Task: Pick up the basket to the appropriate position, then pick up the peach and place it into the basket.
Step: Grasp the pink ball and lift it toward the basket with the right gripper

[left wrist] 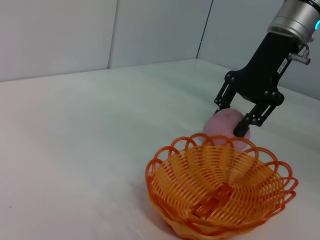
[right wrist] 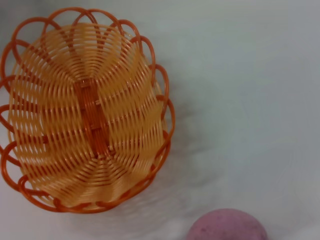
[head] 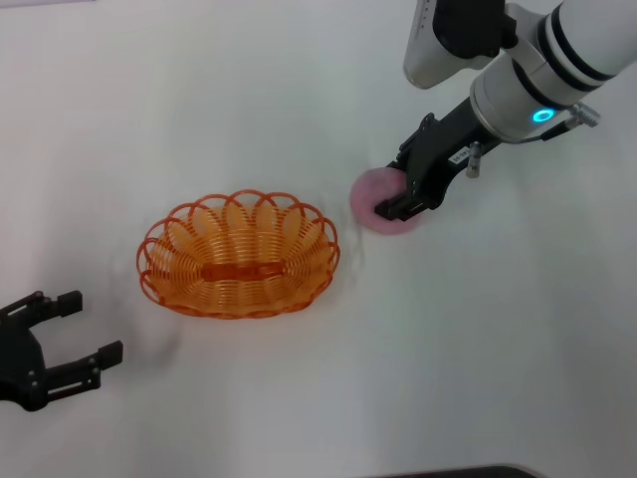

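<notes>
The orange wire basket (head: 239,256) stands upright on the white table, left of centre; it also shows in the left wrist view (left wrist: 220,192) and the right wrist view (right wrist: 87,110). Just right of it, the pink-purple peach (head: 370,194) rests on the table, apart from the basket. My right gripper (head: 391,191) has come down over the peach and is open, with one black finger on each side of the fruit's top (left wrist: 231,120). The peach (right wrist: 227,226) shows at the edge of the right wrist view. Near the table's front left, my left gripper (head: 75,329) is open and empty.
White table (head: 478,358) all around, with bare surface in front of and to the right of the peach. A pale wall (left wrist: 100,35) rises behind the table in the left wrist view.
</notes>
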### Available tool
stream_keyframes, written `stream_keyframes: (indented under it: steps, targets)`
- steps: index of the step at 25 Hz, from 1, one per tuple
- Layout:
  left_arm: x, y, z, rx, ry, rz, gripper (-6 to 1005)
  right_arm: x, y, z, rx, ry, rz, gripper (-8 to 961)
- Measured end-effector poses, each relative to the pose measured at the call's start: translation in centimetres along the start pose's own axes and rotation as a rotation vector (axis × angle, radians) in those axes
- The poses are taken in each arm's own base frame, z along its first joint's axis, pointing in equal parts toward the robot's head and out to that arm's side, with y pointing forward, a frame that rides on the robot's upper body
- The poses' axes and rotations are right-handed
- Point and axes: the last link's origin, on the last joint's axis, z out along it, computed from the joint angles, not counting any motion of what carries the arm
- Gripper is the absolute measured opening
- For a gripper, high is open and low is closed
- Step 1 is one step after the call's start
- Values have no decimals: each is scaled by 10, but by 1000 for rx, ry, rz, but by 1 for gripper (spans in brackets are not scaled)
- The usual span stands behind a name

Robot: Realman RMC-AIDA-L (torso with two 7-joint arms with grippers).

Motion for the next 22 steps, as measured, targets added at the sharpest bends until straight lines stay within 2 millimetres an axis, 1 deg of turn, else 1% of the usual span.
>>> stream_keyframes:
  steps: [10, 12, 22]
  targets:
    - [1, -1, 0, -1, -1, -8, 859, 0, -1, -2, 5, -9, 3, 427]
    - [1, -1, 0, -2, -1, -7, 858, 0, -1, -2, 3, -13, 6, 315]
    - [2, -1, 1, -3, -1, -6, 859, -2, 0, -4, -1, -25, 7, 238]
